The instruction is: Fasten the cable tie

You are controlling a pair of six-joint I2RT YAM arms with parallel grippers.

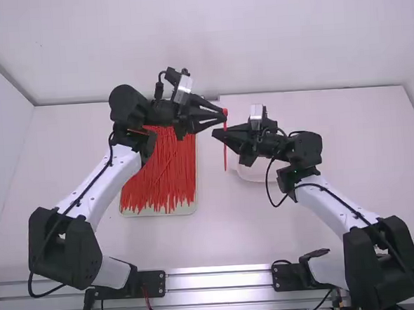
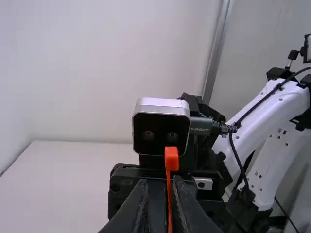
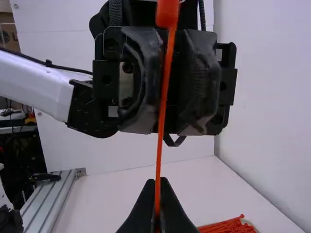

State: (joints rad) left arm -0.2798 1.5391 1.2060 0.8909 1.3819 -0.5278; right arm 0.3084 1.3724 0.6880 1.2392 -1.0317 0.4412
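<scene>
We see a thin, flat orange plastic cable tie (image 1: 225,154) hanging vertical at upper centre. Left gripper (image 1: 221,115) is closing on its head, right gripper (image 1: 218,133) clamps the strip just below. Both elbows bent.

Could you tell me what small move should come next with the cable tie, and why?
Probably the left hand should finish closing on the tie, then the right hand should let go: the cable tie is straight and unlooped, left hand still closing near its head, right hand shut lower.
</scene>
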